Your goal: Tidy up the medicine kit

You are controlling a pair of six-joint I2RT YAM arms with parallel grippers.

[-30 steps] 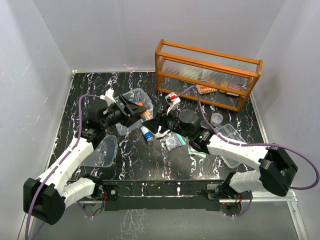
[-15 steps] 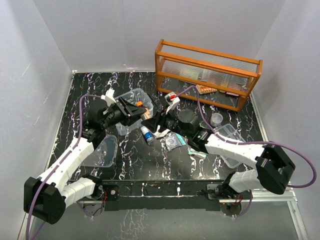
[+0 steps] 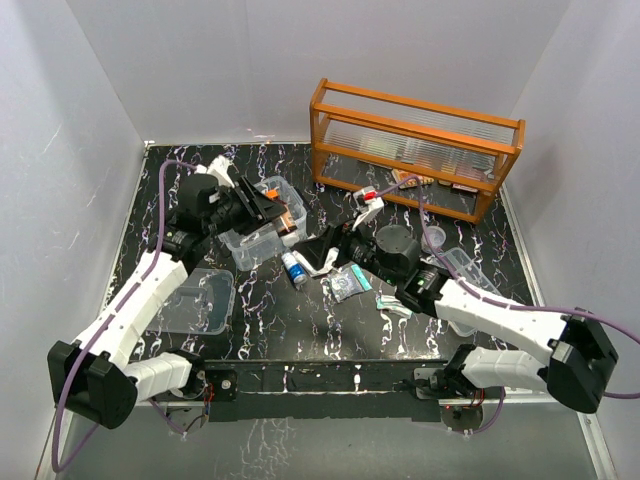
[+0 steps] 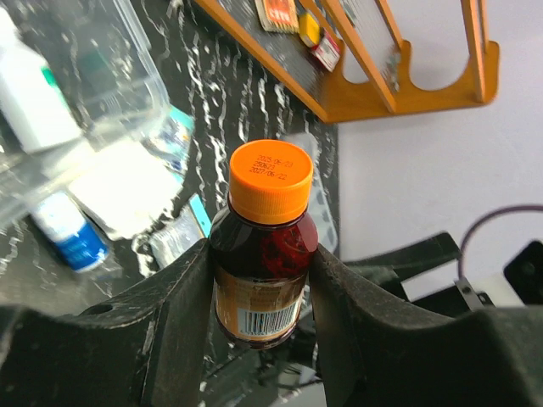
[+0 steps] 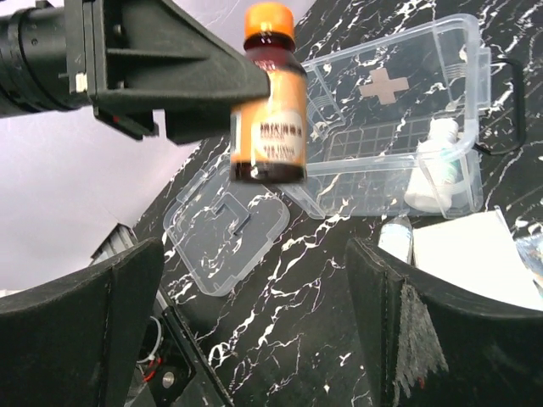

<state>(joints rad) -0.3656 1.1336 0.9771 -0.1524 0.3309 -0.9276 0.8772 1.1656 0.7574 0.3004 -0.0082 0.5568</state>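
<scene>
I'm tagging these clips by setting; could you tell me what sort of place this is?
Probably a robot lab booth: plain white panels enclose a black marbled tabletop, the left arm and right arm are bolted at its near edge, and a clear medicine kit stands open there.

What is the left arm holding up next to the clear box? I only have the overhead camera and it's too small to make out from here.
Observer: The left gripper is clamped on the body of a brown bottle with an orange cap. The left wrist view shows a barcode label on it.
Operator: Anything packed inside yet?
Observer: Yes. The right wrist view shows a white bottle sitting at one end of the medicine kit.
Operator: And the other arm?
Observer: The right gripper is open, its fingers wide apart with nothing between them.
</scene>
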